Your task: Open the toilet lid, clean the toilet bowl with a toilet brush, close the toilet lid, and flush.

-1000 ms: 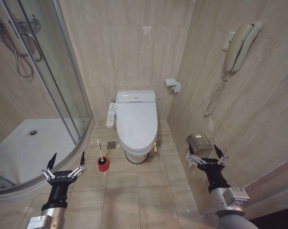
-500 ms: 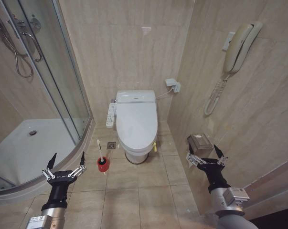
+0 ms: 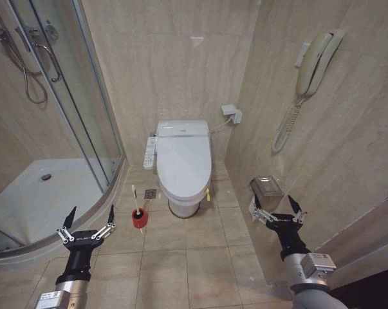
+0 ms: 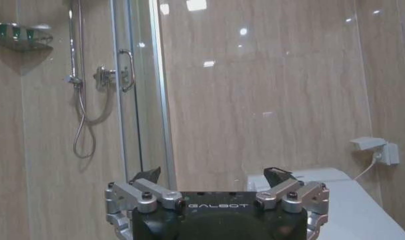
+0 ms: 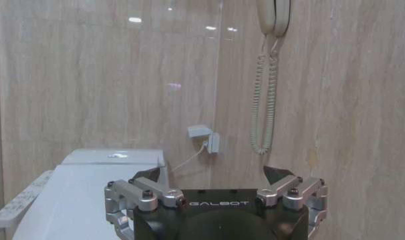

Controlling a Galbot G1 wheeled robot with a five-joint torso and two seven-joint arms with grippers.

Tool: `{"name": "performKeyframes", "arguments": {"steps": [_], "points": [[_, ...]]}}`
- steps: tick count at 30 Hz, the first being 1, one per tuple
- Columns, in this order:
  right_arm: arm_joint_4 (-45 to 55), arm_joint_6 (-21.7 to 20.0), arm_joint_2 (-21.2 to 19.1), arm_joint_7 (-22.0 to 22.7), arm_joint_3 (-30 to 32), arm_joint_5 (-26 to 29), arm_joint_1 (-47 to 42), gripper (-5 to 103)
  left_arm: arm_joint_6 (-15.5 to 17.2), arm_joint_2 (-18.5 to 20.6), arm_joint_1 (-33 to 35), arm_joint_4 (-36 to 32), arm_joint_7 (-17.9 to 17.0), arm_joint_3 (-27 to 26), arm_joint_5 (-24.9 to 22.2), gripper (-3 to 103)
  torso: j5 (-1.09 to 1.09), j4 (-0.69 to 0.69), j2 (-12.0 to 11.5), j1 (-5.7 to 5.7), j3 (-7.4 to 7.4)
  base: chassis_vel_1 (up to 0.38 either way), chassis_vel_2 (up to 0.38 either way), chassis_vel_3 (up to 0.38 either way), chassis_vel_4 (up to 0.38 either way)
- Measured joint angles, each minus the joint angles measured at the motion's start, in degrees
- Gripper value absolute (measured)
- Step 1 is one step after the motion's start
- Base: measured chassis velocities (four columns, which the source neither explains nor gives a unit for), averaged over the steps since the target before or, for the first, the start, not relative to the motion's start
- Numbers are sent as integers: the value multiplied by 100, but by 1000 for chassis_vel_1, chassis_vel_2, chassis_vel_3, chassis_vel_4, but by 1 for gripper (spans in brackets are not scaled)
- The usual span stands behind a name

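The toilet lid (image 3: 183, 166) lies shut, glossy white, against the back wall, with a yellow-green strap (image 3: 208, 194) at its front right edge. It hides the toilet bowl; a white button panel (image 3: 149, 153) sits on the left side. The toilet brush (image 3: 135, 201) has a thin white handle and stands in a small red holder (image 3: 139, 219) on the floor left of the toilet. My left gripper (image 3: 89, 218) is open low at the left, short of the holder. My right gripper (image 3: 277, 207) is open low at the right. The lid also appears in the wrist views (image 4: 362, 210) (image 5: 76, 200).
A curved glass shower door (image 3: 84, 109) and white shower tray (image 3: 33, 199) fill the left. On the right wall hang a phone handset (image 3: 313, 64) and a metal paper holder (image 3: 266, 187). A floor drain (image 3: 150, 194) lies beside the toilet. Tiled floor lies open in front.
The whole head view has shifted slightly, so the camera moved. Both grippers hold the same open pose and nothing in the room has moved.
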Motion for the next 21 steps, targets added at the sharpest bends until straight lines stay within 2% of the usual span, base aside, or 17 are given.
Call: {"name": "performKeyframes", "arguments": {"steps": [21], "points": [[0,0,0,0,0,0,1,100,0,0,0,0,0,0,0,100,0,0,0,2,1,0,0,0,0]]}}
